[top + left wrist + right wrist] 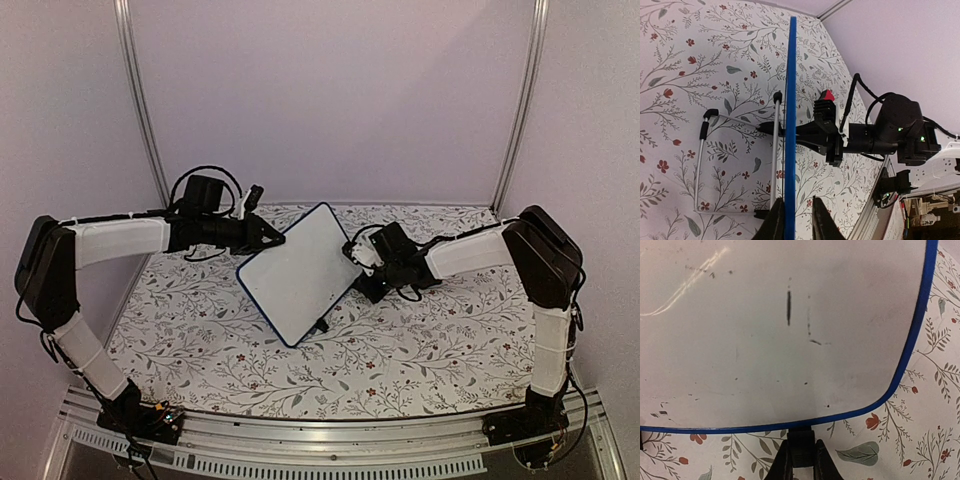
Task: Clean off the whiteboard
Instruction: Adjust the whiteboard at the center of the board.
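Small rectangular white board with thin blue frame sits at centre of top view, turned diamond-wise on floral cloth. Left gripper: jaws slightly apart, straddling the blue edge. Right gripper: jaws clamped on black foot at the board's right edge.

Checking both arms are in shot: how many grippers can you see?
2. The left gripper straddles the whiteboard's upper-left edge; the right gripper, holding the board's black foot, is at its right edge. None hidden.
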Robot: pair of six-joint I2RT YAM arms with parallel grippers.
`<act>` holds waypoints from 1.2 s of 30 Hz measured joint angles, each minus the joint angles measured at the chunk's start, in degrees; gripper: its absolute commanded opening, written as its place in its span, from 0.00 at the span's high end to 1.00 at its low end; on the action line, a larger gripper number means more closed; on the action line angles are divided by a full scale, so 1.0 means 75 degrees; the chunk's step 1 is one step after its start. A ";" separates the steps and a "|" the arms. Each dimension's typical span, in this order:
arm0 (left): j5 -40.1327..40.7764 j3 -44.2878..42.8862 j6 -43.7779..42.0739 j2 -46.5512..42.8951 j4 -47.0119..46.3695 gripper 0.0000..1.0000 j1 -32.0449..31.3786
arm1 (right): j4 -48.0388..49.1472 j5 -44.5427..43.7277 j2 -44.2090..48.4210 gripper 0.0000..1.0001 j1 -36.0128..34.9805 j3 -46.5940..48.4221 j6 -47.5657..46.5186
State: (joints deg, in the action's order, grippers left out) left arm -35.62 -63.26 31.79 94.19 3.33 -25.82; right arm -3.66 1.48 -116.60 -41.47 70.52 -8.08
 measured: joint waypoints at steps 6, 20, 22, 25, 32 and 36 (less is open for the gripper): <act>0.0006 0.0000 0.0000 0.0000 -0.0032 0.46 0.0003 | -0.0003 -0.0026 0.0000 1.00 -0.0006 0.0000 0.0102; 0.0851 0.0192 0.0087 -0.0796 -0.0064 0.00 0.0329 | 0.0163 -0.0807 0.0277 1.00 -0.0169 -0.0437 0.1186; 0.1128 0.0356 0.0146 -0.1134 -0.0131 0.00 0.0510 | 0.0122 -0.0924 0.0309 1.00 -0.0181 -0.0458 0.1431; 0.1521 0.0580 0.0265 -0.1489 -0.0268 0.00 0.0761 | 0.0000 -0.1131 0.0341 1.00 -0.0187 -0.0458 0.1903; 0.1961 0.0708 0.0472 -0.1547 -0.0428 0.11 0.0953 | -0.0487 -0.1702 0.0347 1.00 -0.0207 -0.0286 0.3448; 0.1918 0.0708 0.0501 -0.1288 -0.0460 0.26 0.0962 | -0.0796 -0.1935 0.0277 1.00 -0.0224 -0.0090 0.4354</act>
State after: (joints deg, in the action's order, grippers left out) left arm -21.23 -57.95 35.55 84.53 -0.12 -18.61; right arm -9.63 -13.04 -114.52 -43.16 69.84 24.58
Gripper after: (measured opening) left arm 0.826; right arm 0.107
